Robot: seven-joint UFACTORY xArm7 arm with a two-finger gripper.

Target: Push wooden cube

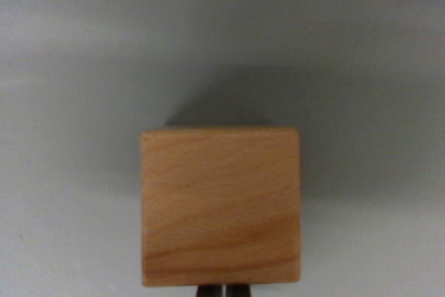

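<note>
Gripper (224,290): only two dark fingertips peek in at the very bottom edge, centre of the wrist view. Tips sit side by side w/ a thin sliver of a gap, so they look pressed nearly together, pinching nothing.

Fingertips (210,291): dark, blurry, cut off by the frame; right at the cube's near edge. Touching it or just shy? Can't tell from here.

Wooden cube (221,206): big in shot, lower centre, sitting flat on the worktop just beyond the gripper. Light tan wood, grain lines running roughly left to right w/ a slight slant. Edges rounded, corners soft. Square to the camera, not tilted.

Worktop (69,102): plain grey-white surface, fills the rest of the view, left, right & far side.

Shadow (229,95): soft dark patch on the worktop beyond the cube's far edge, spreading up & a bit right.

Focus: whole pic a bit soft, fine detail on the tips not readable.
</note>
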